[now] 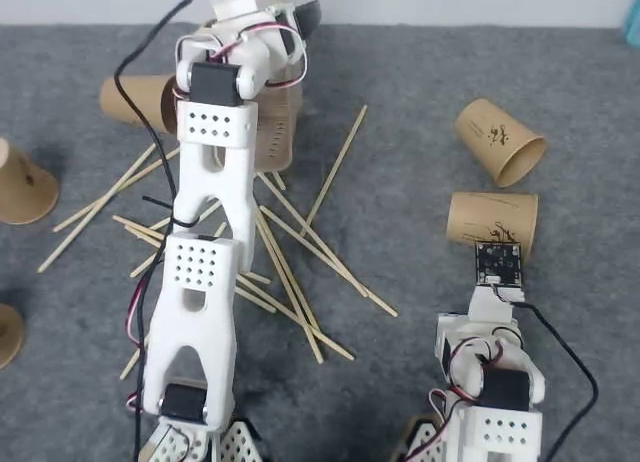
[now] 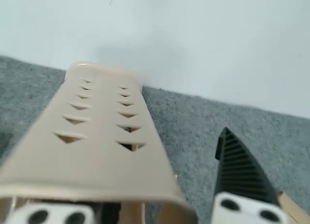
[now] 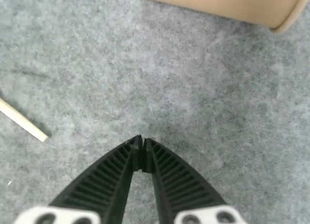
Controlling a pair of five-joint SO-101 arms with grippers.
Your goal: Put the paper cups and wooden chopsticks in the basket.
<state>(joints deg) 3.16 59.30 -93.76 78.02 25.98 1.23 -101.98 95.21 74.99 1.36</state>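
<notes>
Left gripper (image 2: 180, 178) gapes, the slotted basket (image 2: 97, 132) lying over one jaw, ungripped; right gripper (image 3: 142, 149), closed and empty, should spread wide (a judgement) before taking the paper cup (image 3: 227, 3) just beyond its tips.

Paper cups (image 1: 498, 140) and chopsticks (image 1: 335, 167) lie scattered around basket (image 1: 280, 132).

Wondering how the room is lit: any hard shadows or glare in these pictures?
High view: soft, even light; the upper paper cup at the picture's left edge throws only a faint shadow on the grey carpet. Left wrist view: the basket leaves a dim shadow on the white wall. Right wrist view: flat light, no glare around the shut pincer.
</notes>
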